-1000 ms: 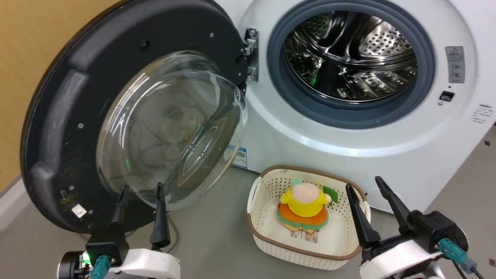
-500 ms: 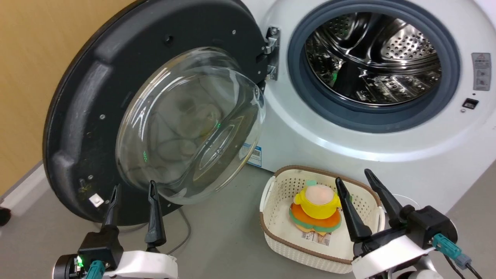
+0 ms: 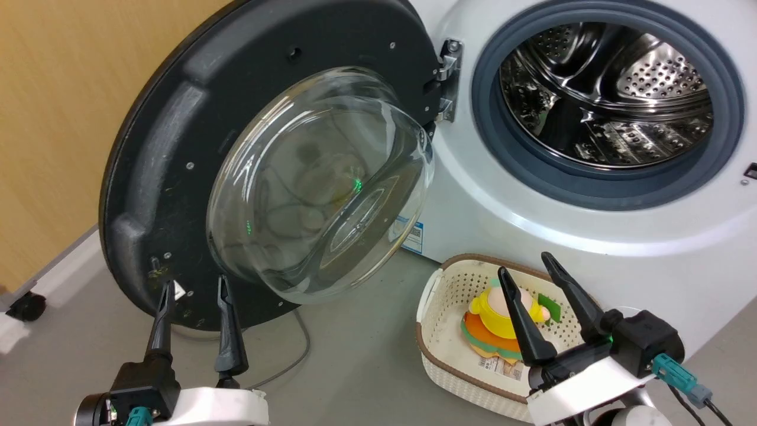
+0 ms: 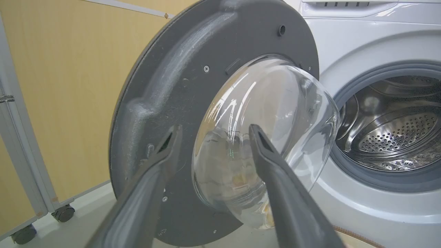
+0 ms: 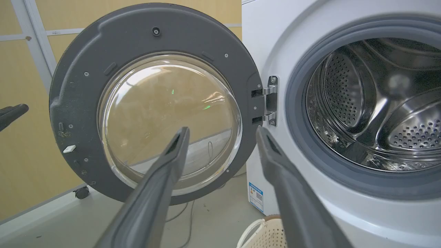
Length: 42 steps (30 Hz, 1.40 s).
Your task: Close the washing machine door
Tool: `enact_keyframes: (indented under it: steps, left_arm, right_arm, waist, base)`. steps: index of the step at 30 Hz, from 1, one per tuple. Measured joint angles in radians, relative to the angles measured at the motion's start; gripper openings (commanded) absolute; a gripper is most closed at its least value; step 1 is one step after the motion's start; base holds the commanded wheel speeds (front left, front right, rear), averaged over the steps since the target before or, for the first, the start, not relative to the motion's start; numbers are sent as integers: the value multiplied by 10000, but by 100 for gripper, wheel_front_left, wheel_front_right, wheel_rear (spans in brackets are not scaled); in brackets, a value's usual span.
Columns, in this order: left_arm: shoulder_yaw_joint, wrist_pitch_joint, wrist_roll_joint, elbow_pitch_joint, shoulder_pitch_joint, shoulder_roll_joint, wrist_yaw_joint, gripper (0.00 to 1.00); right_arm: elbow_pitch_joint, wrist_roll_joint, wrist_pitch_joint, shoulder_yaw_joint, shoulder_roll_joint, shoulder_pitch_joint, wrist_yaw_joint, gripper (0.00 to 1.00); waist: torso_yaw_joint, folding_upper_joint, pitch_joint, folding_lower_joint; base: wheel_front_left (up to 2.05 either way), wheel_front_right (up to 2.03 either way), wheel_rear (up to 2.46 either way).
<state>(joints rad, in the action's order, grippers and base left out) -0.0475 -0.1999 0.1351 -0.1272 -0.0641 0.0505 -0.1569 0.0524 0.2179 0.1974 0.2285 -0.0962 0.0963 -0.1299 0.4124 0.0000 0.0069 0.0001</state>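
Note:
The washing machine door stands wide open to the left of the white washing machine, its black frame around a bulging clear glass bowl. It hangs on a metal hinge beside the grey gasket and steel drum. My left gripper is open in front of the door's lower left part, not touching it. The left wrist view has the door close ahead of that gripper. My right gripper is open above the basket. In the right wrist view the door faces that gripper.
A cream basket with a brown rim holds a yellow and orange toy on the grey floor in front of the machine. A wooden wall panel stands behind the door. A caster wheel and a grey cable are on the floor.
The whole head view has shifted right, so the camera turned left. Both grippers stay open and sit a little higher in the picture; the left one is now in front of the door's lower left part.

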Motion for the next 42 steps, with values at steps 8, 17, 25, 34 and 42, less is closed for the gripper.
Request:
enact_keyframes:
  steps: [8, 17, 25, 34, 42]
  left_arm:
    - [-36, -142, 79, -59, -98, 0, -77, 100]
    - [-56, -380, 188, -61, -133, 0, -77, 100]
    - [-19, -531, 270, -123, -133, 0, -88, 100]
    - [176, -566, 439, -391, -132, -4, 255, 0]
    - [1390, -566, 872, -142, 968, 301, 1758, 0]
  right_arm:
    - [27, 140, 174, 134, -21, 10, 0, 100]
    - [-17, 382, 391, 192, -48, 40, 0, 100]
    - [-21, 476, 560, 399, -79, 44, 0, 100]
    - [-107, 472, 600, 343, -127, 45, 0, 100]
    - [-416, 334, 600, 44, -134, -219, 0, 100]
  waist:
    - [333, 0, 17, 0]
    - [760, 0, 53, 0]
    - [1106, 0, 77, 0]
    - [1158, 0, 105, -1]
    - [1213, 0, 214, -1]
  base:
    - [0, 0, 0]
    - [0, 0, 0]
    - [0, 0, 0]
    - [0, 0, 0]
    - [0, 0, 0]
